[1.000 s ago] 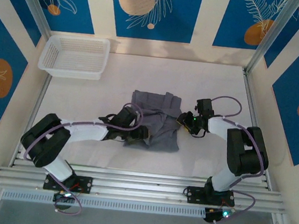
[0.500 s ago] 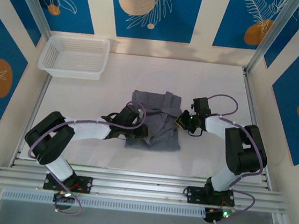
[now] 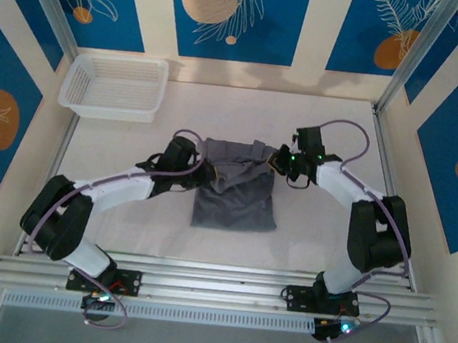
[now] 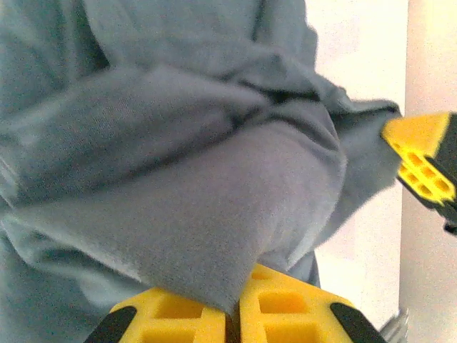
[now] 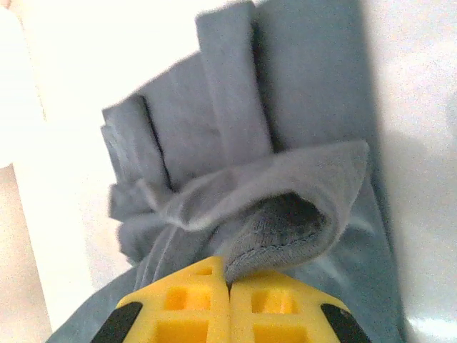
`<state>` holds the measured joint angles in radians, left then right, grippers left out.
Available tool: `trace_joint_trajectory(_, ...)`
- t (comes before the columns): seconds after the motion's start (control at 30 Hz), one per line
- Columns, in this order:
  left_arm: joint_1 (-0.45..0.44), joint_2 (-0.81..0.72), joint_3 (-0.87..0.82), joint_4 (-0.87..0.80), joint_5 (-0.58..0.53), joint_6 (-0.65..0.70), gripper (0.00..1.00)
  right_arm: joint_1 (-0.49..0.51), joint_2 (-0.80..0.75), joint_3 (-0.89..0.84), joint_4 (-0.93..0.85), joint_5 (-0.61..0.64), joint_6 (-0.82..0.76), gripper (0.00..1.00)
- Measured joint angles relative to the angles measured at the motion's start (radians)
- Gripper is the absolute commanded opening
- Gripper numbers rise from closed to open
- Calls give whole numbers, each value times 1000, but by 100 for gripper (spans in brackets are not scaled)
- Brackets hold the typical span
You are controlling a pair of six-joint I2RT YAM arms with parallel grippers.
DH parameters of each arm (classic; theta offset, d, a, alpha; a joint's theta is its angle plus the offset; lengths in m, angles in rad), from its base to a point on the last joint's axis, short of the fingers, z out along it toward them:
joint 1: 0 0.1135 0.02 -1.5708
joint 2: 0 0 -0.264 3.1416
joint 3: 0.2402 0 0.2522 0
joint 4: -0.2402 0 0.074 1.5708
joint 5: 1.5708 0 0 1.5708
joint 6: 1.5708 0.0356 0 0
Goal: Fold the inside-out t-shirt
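Observation:
The dark grey inside-out t-shirt (image 3: pixel 238 201) lies as a folded bundle in the middle of the white table. My left gripper (image 3: pixel 198 172) is shut on a fold at the shirt's left side. In the left wrist view a thick flap of the t-shirt (image 4: pixel 178 179) hangs pinched between the yellow fingers of the left gripper (image 4: pixel 232 314). My right gripper (image 3: pixel 275 162) is shut on the shirt's far right edge. In the right wrist view a hemmed edge of the t-shirt (image 5: pixel 300 107) is clamped in the right gripper (image 5: pixel 229 289). The fabric between the two grippers is raised and bunched.
A white mesh basket (image 3: pixel 115 86) stands at the far left corner of the table. One yellow finger of the right gripper (image 4: pixel 421 161) shows at the right edge of the left wrist view. Metal rails run along the table's near edge (image 3: pixel 215 290).
Both grippers closed on the shirt's fabric and moved toward the far side of the table, dragging the held edges with them. The shirt's near edge stayed in place.

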<state>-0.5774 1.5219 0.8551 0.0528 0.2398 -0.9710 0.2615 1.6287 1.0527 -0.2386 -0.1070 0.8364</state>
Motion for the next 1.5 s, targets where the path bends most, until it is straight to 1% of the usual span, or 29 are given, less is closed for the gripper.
trace_joint_trajectory(0.07, 48, 58, 30, 37, 14, -13, 14, -2, 76, 83, -2, 1, -3, 0)
trace_joint_trajectory(0.13, 96, 129, 71, 74, 39, -31, 18, -6, 157, 162, -8, 4, -9, 5)
trace_joint_trajectory(0.17, 119, 179, 105, 98, 48, -42, 19, -11, 203, 205, -8, 7, -10, 6)
trace_joint_trajectory(0.2, 127, 198, 116, 109, 50, -44, 24, -14, 222, 220, -9, 9, -11, 11)
trace_joint_trajectory(0.3, 177, 304, 207, 127, 86, -47, 36, -32, 300, 299, -46, 8, -24, 21)
trace_joint_trajectory(0.33, 191, 344, 249, 137, 98, -46, 37, -39, 328, 331, -47, 8, -29, 24)
trace_joint_trajectory(0.4, 220, 432, 352, 142, 126, -40, 41, -57, 378, 398, -60, 2, -48, 36)
trace_joint_trajectory(0.43, 233, 467, 398, 142, 135, -39, 43, -68, 403, 436, -70, 0, -60, 41)
trace_joint_trajectory(0.47, 243, 495, 439, 143, 142, -40, 45, -76, 418, 465, -75, -3, -76, 42)
trace_joint_trajectory(0.57, 279, 549, 527, 141, 154, -30, 54, -96, 452, 548, -96, -21, -125, 56)
trace_joint_trajectory(0.63, 301, 552, 548, 119, 154, -15, 59, -109, 435, 537, -88, -21, -164, 59)
trace_joint_trajectory(0.7, 318, 546, 549, 103, 150, 20, 62, -121, 388, 469, -66, -17, -184, 59)
trace_joint_trajectory(0.77, 329, 539, 547, 64, 132, 63, 62, -128, 340, 395, -52, -16, -200, 59)
trace_joint_trajectory(0.83, 330, 528, 547, 10, 107, 131, 62, -131, 304, 322, -35, -14, -216, 59)
trace_joint_trajectory(0.93, 314, 519, 547, -72, 66, 255, 62, -131, 307, 273, -28, -7, -246, 59)
trace_joint_trajectory(1.07, 286, 520, 555, -149, 47, 377, 63, -124, 345, 270, -23, 7, -283, 59)
trace_joint_trajectory(1.13, 278, 533, 585, -182, 47, 420, 63, -120, 375, 288, -29, 21, -303, 59)
trace_joint_trajectory(1.3, 273, 581, 657, -200, 72, 476, 64, -109, 456, 370, -50, 43, -341, 56)
trace_joint_trajectory(1.4, 271, 601, 669, -200, 112, 476, 63, -101, 493, 415, -65, 52, -356, 45)
trace_joint_trajectory(1.5, 266, 628, 693, -208, 129, 474, 62, -97, 515, 444, -70, 55, -366, 26)
